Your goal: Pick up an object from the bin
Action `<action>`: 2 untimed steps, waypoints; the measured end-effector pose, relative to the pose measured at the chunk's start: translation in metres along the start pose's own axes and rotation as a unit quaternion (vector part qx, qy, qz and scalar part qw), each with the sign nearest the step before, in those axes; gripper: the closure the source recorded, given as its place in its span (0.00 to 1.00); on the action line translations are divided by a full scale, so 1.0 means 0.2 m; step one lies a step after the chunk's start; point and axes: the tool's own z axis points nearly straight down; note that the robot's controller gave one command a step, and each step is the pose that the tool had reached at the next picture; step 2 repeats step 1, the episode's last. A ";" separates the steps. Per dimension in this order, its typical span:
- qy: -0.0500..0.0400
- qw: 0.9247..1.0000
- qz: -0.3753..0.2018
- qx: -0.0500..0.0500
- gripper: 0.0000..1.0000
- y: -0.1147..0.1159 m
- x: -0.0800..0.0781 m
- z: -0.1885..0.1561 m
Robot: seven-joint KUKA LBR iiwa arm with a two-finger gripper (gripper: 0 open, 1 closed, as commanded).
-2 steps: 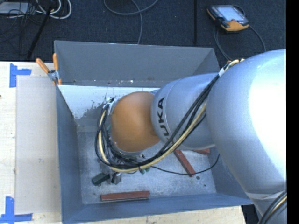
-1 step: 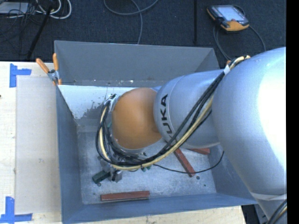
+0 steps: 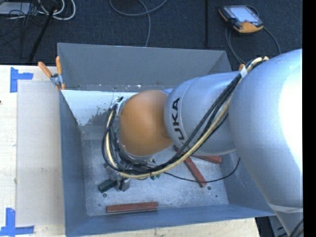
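Dark carpeted floor behind, with loose cables trailing across it and an orange-and-grey handset lying at the upper right. Nearer, a grey metal bin with sloping walls and a flat, scuffed bottom. Reaching in from the right, the silver arm, broad enough to cover most of the bin's right half. At its wrist an orange cover, rounded like a ball, with a bundle of black and yellow wires looping round its left side and running back along the arm. Below the cover, over the left-middle of the bin's bottom, the gripper, dark and partly hidden by the wires; impossible to tell whether open or closed. Just beside its tip, to the left, a small black piece, too unclear to say whether part of the gripper or a loose thing. Nearest loose thing: a flat reddish-brown bar, lying on the bottom along the front wall, just in front of the gripper and apart from it. Further right, a second reddish-brown stick, lying slantwise near the middle of the bottom, its upper end hidden under the arm. Beside that, a third brown piece, mostly covered by the arm. Dark specks scattered on the bottom of the bin.
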 end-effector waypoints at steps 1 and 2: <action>0.000 1.000 0.000 0.000 1.00 0.00 0.00 -0.07; 0.000 1.000 0.000 0.000 1.00 0.00 0.00 -0.07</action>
